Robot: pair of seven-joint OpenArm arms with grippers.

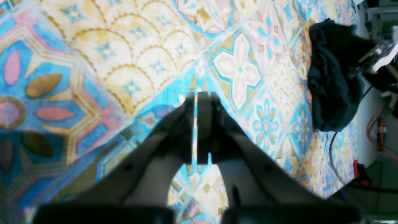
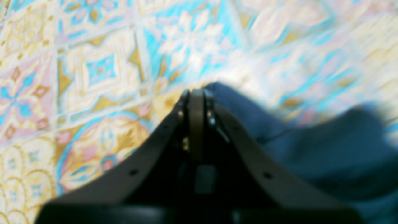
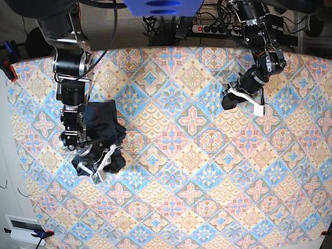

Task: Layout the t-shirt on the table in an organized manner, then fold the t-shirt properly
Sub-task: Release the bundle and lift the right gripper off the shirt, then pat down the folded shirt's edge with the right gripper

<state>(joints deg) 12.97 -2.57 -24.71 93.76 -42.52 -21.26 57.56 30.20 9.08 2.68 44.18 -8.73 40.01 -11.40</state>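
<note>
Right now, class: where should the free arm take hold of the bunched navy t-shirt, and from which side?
Probably the t-shirt's loose edge facing the table's middle, approached from that side by the left gripper; the right gripper covers the other side.

Table [image 3: 207,171] covered edge to edge by cloth of pastel blue, pink and cream diamond tiles with floral medallions. T-shirt [image 3: 106,129], dark navy, lies bunched in a crumpled heap on the cloth near one side edge; rest of surface bare pattern
</note>
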